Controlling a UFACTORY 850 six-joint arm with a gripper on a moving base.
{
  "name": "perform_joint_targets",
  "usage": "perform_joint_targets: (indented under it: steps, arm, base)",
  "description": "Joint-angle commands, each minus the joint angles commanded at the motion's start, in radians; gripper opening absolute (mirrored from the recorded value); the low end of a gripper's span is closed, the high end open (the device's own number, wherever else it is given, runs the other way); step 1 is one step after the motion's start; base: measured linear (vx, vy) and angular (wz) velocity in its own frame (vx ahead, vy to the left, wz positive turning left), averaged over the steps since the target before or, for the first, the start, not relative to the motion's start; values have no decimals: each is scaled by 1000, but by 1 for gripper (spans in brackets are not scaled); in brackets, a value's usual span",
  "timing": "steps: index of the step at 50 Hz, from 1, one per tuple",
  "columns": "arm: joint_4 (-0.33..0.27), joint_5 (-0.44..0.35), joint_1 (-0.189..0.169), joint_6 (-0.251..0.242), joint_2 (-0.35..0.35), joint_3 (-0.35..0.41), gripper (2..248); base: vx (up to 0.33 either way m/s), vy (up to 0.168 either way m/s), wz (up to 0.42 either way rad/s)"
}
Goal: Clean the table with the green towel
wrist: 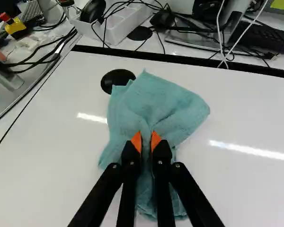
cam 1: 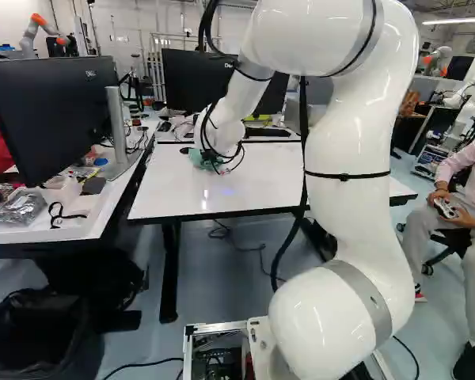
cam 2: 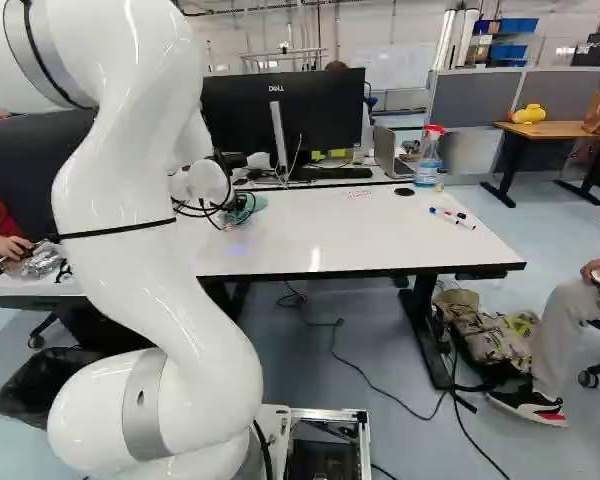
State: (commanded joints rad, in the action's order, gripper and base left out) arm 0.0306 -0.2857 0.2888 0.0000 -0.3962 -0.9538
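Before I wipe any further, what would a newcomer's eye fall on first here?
Most likely the big white arm, filling much of both base views. Next, the blue-green towel, bunched in the pincer on the glossy white table, beside a round black disc. Then the large dark monitor at the left base view's left.

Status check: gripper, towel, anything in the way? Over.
Gripper shut on towel. Towel on table. Markers on table, right of right base view, may block wiping.
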Motion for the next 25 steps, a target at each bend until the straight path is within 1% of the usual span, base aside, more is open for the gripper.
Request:
perform_joint_targets:
  steps: [25]
  arm:
    - [0, 0, 30, 0, 99, 123, 42]
  base:
    - [0, 0, 0]
